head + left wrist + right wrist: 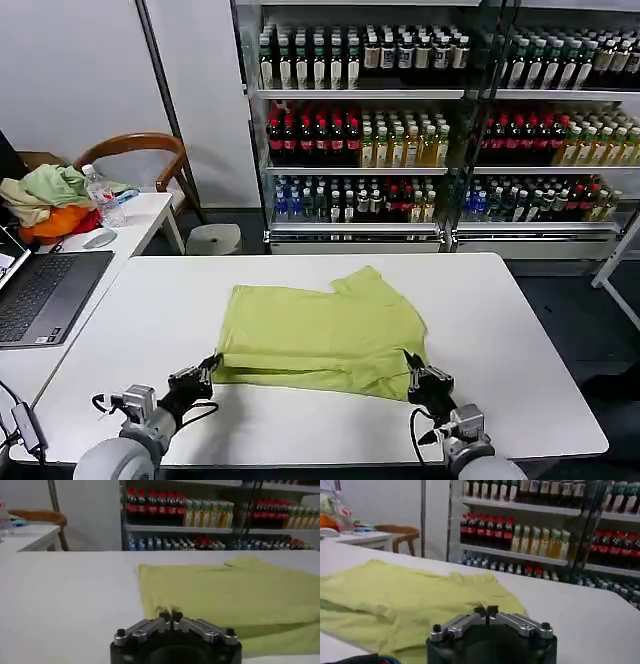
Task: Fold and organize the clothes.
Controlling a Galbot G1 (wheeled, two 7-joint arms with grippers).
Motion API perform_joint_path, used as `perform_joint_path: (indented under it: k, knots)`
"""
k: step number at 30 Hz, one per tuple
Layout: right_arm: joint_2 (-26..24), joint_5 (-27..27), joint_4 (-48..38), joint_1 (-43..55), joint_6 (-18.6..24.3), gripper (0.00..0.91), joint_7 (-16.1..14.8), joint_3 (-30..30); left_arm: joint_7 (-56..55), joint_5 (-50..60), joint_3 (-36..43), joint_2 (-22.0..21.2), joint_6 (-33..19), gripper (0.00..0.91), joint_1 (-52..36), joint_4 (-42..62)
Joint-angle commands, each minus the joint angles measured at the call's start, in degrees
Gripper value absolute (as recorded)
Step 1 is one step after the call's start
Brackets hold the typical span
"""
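Note:
The clothes are one lime yellow-green T-shirt [320, 335] lying on the white table [490, 300], one edge held up by my grippers, with a sleeve pointing toward the far side. My left gripper [210, 364] sits at the shirt's near left corner. In the left wrist view the left gripper [170, 616] has its fingertips pressed together, and the T-shirt [235, 595] puckers at the tips. My right gripper [412, 364] sits at the near right corner. The right gripper [485, 611] is likewise shut, with the T-shirt [395, 600] bunched in a small ridge at its tips.
A side desk at the left holds a laptop [40, 295], a mouse [99, 238], a water bottle [103, 195] and a heap of pale green, beige and orange cloth [50, 200]. A wooden chair [150, 150] and drink shelves [440, 120] stand behind.

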Motion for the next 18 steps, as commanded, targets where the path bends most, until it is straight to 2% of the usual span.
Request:
perform_joint_path:
  k: [1, 12, 13, 14, 18]
  knots:
    - [-0.05, -0.39, -4.06, 4.95, 0.03, 0.0, -2.29, -0.51, 0.53, 0.06, 1.29, 0.42, -1.0, 0.05, -3.45, 2.86]
    - [0.73, -1.19, -7.43, 7.45, 0.08, 0.0, -2.4, -2.02, 0.73, 0.94, 2.56, -0.54, -1.91, 0.05, -4.44, 4.53]
    - [0.77, -1.16, -7.54, 7.47, 0.04, 0.04, -2.35, -2.13, 0.72, 0.94, 2.59, -0.53, -1.92, 0.06, -4.59, 4.78]
    - [0.87, -1.1, -7.62, 7.49, 0.01, 0.907, -2.3, -2.22, 0.71, 0.98, 2.65, -0.5, -1.96, 0.907, -4.77, 5.07]
    - [1.46, -1.36, -8.22, 7.47, -0.59, 0.907, -1.45, -2.89, 0.08, 2.58, 3.47, -0.65, -2.61, 0.907, -5.7, 6.52]
